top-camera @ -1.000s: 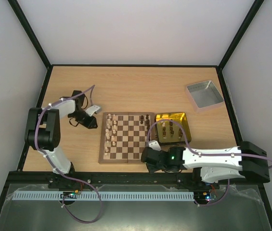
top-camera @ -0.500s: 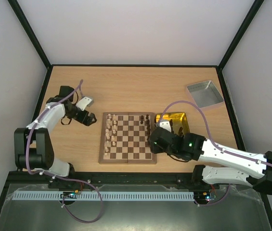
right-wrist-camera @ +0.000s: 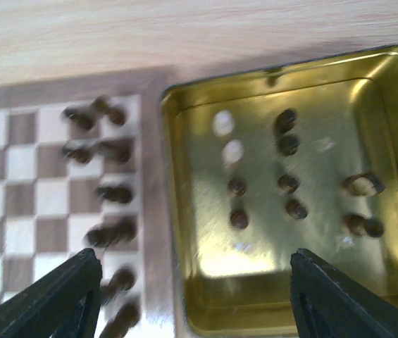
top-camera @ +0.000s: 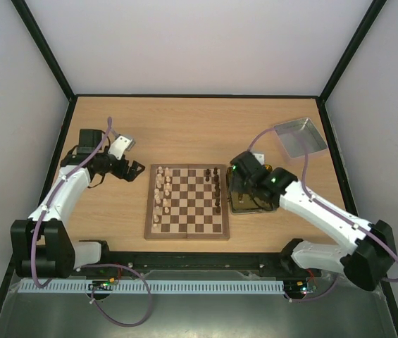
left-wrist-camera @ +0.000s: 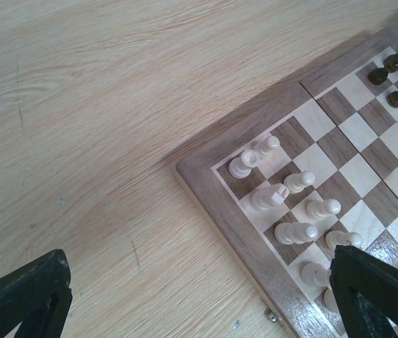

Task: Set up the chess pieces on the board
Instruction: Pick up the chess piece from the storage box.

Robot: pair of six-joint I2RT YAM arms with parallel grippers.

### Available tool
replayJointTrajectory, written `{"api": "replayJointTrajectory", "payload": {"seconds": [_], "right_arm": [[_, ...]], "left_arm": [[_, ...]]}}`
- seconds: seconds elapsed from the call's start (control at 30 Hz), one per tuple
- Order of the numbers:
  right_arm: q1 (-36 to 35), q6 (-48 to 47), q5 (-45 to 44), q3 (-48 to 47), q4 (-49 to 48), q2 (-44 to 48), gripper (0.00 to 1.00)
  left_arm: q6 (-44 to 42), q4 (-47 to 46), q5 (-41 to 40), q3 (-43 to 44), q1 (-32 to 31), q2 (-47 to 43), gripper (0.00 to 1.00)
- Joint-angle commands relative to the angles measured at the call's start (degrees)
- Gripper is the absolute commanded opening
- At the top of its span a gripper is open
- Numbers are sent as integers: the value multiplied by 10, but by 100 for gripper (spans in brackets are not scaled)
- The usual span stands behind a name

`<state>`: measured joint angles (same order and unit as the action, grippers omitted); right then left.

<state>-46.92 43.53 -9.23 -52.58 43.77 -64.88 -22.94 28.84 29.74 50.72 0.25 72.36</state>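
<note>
The board [top-camera: 188, 204] lies mid-table, with pale chess pieces [top-camera: 161, 191] lined along its left edge and dark chess pieces [top-camera: 216, 186] along its right edge. More dark pieces [right-wrist-camera: 287, 184] and a few pale ones [right-wrist-camera: 225, 124] stand in the gold tin [right-wrist-camera: 389, 162]. My left gripper [top-camera: 134, 169] hovers open just left of the board's far left corner [left-wrist-camera: 199, 169]; nothing sits between its fingers [left-wrist-camera: 375, 289]. My right gripper [top-camera: 249, 201] hangs open over the tin's far left part, its fingers [right-wrist-camera: 58, 296] empty.
A silver-grey metal tray [top-camera: 299, 138] sits at the back right. The gold tin [top-camera: 269, 172] touches the board's right side. Black frame posts and white walls enclose the table.
Both grippers opened. The right arm swung from the board's near right corner up over the gold tin. The left arm stretched out, its gripper shifting slightly toward the board's far left corner.
</note>
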Motion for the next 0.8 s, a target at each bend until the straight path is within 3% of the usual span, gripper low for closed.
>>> {"api": "replayJointTrajectory", "payload": {"seconds": [0.0,0.17,0.3,0.53,0.77], "right_arm": [[117,-52,63,-2,-67,-42,69],[181,-68,102,-20,-114,-127,62],[184,-68,120,-55,-125,-197,49],[184,-68,111,-90,-104,-245,46],[185,-69,132,-111,-97,-291,34]], "left_arm": [[15,-16,22,-15,-3,-12,100],[18,-17,29,-19,-3,-20,100],[18,-16,31,-19,-3,-16,100],[15,-9,48,-18,-5,-19,100],[11,-6,56,-17,-12,-19,100]]}}
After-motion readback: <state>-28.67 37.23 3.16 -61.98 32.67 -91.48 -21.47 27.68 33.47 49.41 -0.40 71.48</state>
